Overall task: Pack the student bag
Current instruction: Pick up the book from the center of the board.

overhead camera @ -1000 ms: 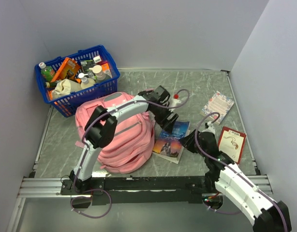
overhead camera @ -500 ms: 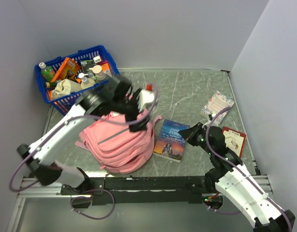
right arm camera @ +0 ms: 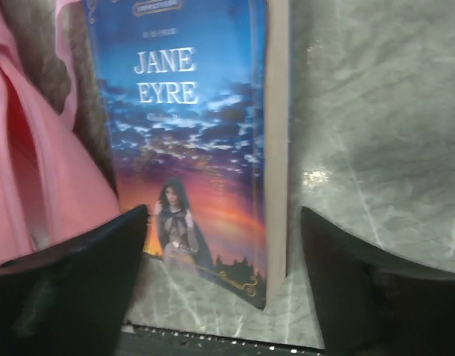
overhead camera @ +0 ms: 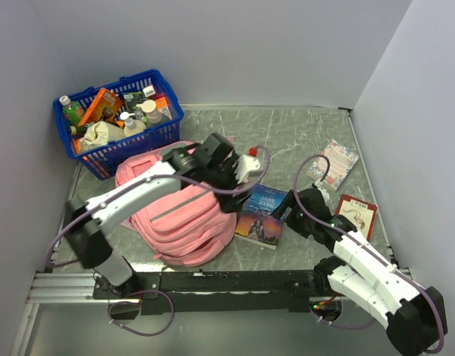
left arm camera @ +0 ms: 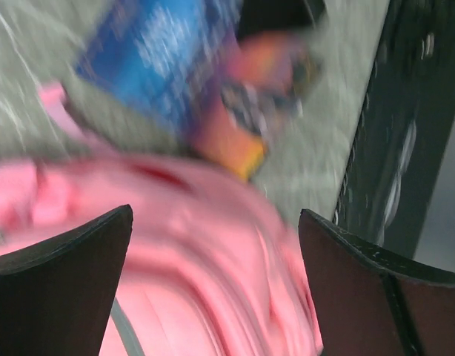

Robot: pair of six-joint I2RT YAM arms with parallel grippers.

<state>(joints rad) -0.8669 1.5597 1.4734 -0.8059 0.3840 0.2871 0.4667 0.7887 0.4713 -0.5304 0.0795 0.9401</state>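
Since the earlier frame, the left gripper had been raised over the student bag's right edge, just beside the book (overhead camera: pixel 263 213). The right gripper (overhead camera: pixel 287 213) had stayed at the book's right side.

In the overhead view, much of the bag's upper face was hidden by the left arm. The bag lay on the grey marbled table (overhead camera: pixel 301 133), in front of the blue basket (overhead camera: pixel 116 119) and touching the book's left edge.

The left wrist view was smeared by motion. Only the pink fabric (left arm camera: pixel 213 311) and a blurred blue and orange cover (left arm camera: pixel 161 74) could be made out, and no lettering could be read there. The left gripper (left arm camera: pixel 213 215) was seen spread wide with nothing held.

In the right wrist view the title "JANE EYRE" was read in white on the book (right arm camera: pixel 198 148), above a hooded figure. Smaller gold lettering at the top was cut off and could not be read. The right gripper (right arm camera: pixel 224 215) was seen spread wide over the book's lower end, with nothing gripped. A fold of the bag (right arm camera: pixel 27 185) lay at the left.

Labels in the basket were too small to be read.
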